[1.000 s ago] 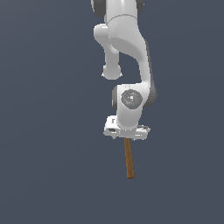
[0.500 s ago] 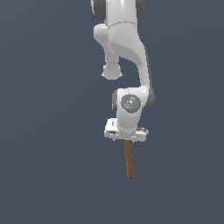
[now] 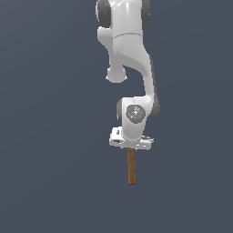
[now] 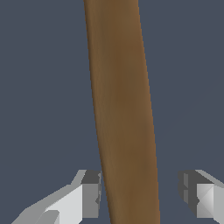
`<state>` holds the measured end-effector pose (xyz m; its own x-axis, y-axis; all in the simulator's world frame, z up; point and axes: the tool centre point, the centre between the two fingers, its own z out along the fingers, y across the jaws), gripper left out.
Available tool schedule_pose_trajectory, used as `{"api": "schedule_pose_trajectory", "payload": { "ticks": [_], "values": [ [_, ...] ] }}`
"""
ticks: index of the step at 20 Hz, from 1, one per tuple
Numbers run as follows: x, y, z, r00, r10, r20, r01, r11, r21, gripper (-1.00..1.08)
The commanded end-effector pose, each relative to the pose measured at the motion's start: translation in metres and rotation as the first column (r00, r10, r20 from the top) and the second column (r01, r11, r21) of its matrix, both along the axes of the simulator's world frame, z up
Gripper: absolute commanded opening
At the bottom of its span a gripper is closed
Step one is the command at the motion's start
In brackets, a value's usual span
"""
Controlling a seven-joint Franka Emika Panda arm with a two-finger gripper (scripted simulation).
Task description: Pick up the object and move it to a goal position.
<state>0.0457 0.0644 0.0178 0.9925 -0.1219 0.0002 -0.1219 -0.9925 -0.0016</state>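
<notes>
Brown hammer [image 4: 122,109] handle sits between my spread gripper [image 4: 142,194] fingers; one finger [image 4: 89,192] possibly touching it, head hidden.

The hammer [image 3: 131,166] head is hidden behind the end effector [image 4: 142,194]; handle cropped in wrist view.

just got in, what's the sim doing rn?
A single white Panda arm is over the hammer, wrist pointing down. Only the brown wooden handle shows in the exterior view; the head is hidden behind the arm's hand. In the wrist view the handle runs between the gripper fingers. One finger sits right beside the wood, the other stands clearly apart, so the gripper is open and there is no grasp yet.
</notes>
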Motion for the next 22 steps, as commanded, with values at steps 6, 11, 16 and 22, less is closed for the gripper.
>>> {"api": "schedule_pose_trajectory", "payload": {
  "ticks": [6, 11, 16, 22],
  "values": [
    [0.0, -0.002, -0.001, 1.0, -0.003, 0.0, 0.003, 1.0, -0.002, -1.0],
    [0.001, 0.001, 0.001, 1.0, 0.001, 0.001, -0.001, 1.0, 0.0, -1.0],
    [0.011, 0.005, 0.017, 0.999, 0.031, 0.02, -0.031, 1.0, 0.005, -1.0],
    [0.038, 0.02, 0.069, 0.99, 0.117, 0.078, -0.119, 0.993, 0.017, -1.0]
  ]
}}
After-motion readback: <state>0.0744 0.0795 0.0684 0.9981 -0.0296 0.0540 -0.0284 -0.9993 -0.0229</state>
